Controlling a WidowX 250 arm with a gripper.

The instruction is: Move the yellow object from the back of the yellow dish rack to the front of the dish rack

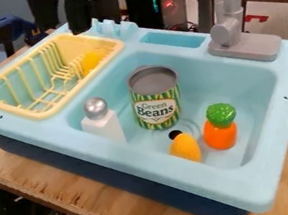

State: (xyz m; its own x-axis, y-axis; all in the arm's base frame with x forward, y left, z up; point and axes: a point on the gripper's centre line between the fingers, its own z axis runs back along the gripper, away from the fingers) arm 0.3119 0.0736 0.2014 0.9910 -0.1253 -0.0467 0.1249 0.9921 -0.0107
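- Near back edge of sink (252,185), beside yellow rack (46,112): found gripper (82,30); cannot tell opening or hold of jaws.
- Inside rack: noted yellow item (92,61).
- In basin (257,98): recorded upright can (155,95), white bottle (107,127), green-topped toy carrot (220,134), yellow-orange toy (187,149).

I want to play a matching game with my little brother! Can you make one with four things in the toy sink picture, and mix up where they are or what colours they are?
Things
1. can
2. carrot
3. dish rack
4. faucet

Colours and places
A. gray, rising from the sink's back rim
B. orange with a green top
C. upright in the basin, striped sides
D. pale yellow, beside the basin

Right pairs: 1-C, 2-B, 3-D, 4-A
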